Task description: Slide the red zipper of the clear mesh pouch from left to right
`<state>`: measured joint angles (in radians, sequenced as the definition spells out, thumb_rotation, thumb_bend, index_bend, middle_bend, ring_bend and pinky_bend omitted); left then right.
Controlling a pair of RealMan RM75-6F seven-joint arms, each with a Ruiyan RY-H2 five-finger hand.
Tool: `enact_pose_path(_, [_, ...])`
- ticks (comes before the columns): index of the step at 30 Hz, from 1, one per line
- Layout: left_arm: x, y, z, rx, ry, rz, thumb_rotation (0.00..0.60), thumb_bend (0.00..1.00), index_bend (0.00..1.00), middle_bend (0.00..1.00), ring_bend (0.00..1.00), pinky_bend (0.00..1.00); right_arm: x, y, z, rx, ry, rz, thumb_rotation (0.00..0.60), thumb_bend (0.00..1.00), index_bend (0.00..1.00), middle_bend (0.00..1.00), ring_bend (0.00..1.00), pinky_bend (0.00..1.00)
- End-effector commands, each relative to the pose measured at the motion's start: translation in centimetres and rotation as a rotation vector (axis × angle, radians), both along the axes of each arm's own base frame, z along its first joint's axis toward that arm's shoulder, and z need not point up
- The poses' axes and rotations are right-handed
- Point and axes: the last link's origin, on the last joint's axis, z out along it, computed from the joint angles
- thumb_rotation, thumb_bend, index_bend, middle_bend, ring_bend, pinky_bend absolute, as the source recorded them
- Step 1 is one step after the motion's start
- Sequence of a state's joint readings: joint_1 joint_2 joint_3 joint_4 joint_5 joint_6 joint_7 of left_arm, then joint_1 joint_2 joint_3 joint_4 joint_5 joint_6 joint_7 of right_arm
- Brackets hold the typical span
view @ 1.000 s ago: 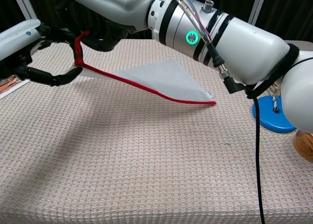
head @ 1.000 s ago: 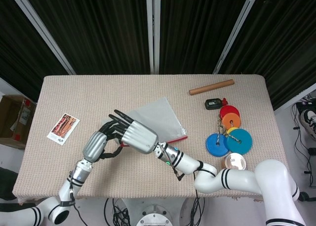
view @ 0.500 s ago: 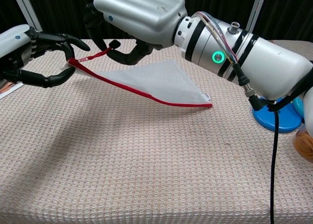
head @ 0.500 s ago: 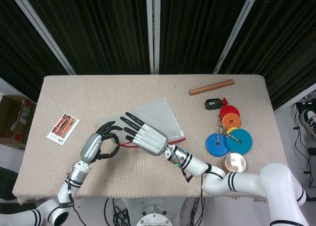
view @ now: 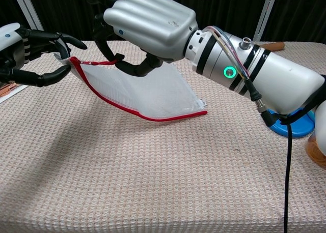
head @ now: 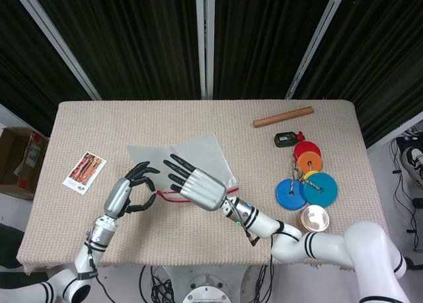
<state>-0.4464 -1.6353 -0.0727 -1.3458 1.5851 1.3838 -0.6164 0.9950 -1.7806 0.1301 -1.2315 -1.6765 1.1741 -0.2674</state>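
The clear mesh pouch (view: 153,90) hangs tilted, its left corner raised off the table and its right end (view: 201,108) resting on the cloth. The red zipper (view: 127,107) runs along its near edge. My left hand (view: 30,55) pinches the raised left corner (view: 71,61). My right hand (view: 147,24) hovers just right of it, pinching the red zipper pull (view: 109,62) between thumb and a finger. In the head view the pouch (head: 185,156) lies mid-table behind my left hand (head: 129,192) and right hand (head: 197,186).
A wooden rod (head: 283,116), a small black device (head: 285,139), a string of coloured discs (head: 309,177) and a round cup (head: 314,217) sit at the right. A picture card (head: 84,173) lies at the left. A cardboard box (head: 16,159) stands off the table's left edge.
My right hand has moved right, off my left hand, drawing the red pull tab out from the corner. The pouch's left corner is held up and its mesh now hangs wider.
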Motion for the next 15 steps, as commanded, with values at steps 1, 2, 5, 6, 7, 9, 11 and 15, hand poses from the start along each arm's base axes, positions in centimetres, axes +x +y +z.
enact_pose_path(1, [0.0,0.0,-0.1,-0.014,-0.012,0.005,0.6,0.48,0.68,0.27,0.1,0.15,0.0,0.2,-0.2,-0.004,-0.012,0.007,0.6,0.54,0.96,0.33,0.05,0.01])
enact_pose_path(2, [0.0,0.0,-0.1,-0.016,-0.014,0.006,0.6,0.48,0.68,0.27,0.1,0.15,0.1,0.3,-0.2,-0.007,-0.02,0.009,0.6,0.54,0.96,0.32,0.05,0.01])
enact_pose_path(5, [0.2,0.0,-0.2,-0.024,-0.045,0.014,0.6,0.49,0.68,0.27,0.1,0.15,0.4,0.4,-0.3,-0.019,-0.05,0.016,0.6,0.54,0.96,0.32,0.05,0.0])
enact_pose_path(6, [0.3,0.0,-0.2,-0.032,-0.069,0.021,0.6,0.49,0.68,0.27,0.1,0.15,0.5,0.5,-0.4,-0.026,-0.057,0.02,0.6,0.54,0.96,0.32,0.05,0.0])
enact_pose_path(7, [0.3,0.0,-0.2,-0.04,-0.087,0.025,0.6,0.49,0.68,0.27,0.1,0.15,0.5,0.6,-0.5,-0.029,-0.059,0.024,0.6,0.54,0.96,0.32,0.05,0.0])
enact_pose_path(9, [0.4,0.0,0.0,-0.054,-0.123,0.034,0.6,0.49,0.69,0.27,0.1,0.15,0.7,0.7,-0.7,-0.037,-0.061,0.032,0.6,0.54,0.96,0.32,0.05,0.0])
enact_pose_path(11, [0.5,0.0,0.1,-0.065,-0.15,0.039,0.6,0.49,0.69,0.27,0.1,0.15,0.7,0.9,-0.9,-0.045,-0.056,0.042,0.6,0.54,0.96,0.32,0.05,0.0])
enact_pose_path(15, [0.6,-0.1,0.2,-0.091,-0.202,0.05,0.6,0.5,0.69,0.27,0.1,0.15,0.7,1.1,-1.3,-0.064,-0.039,0.061,0.6,0.54,0.97,0.32,0.05,0.0])
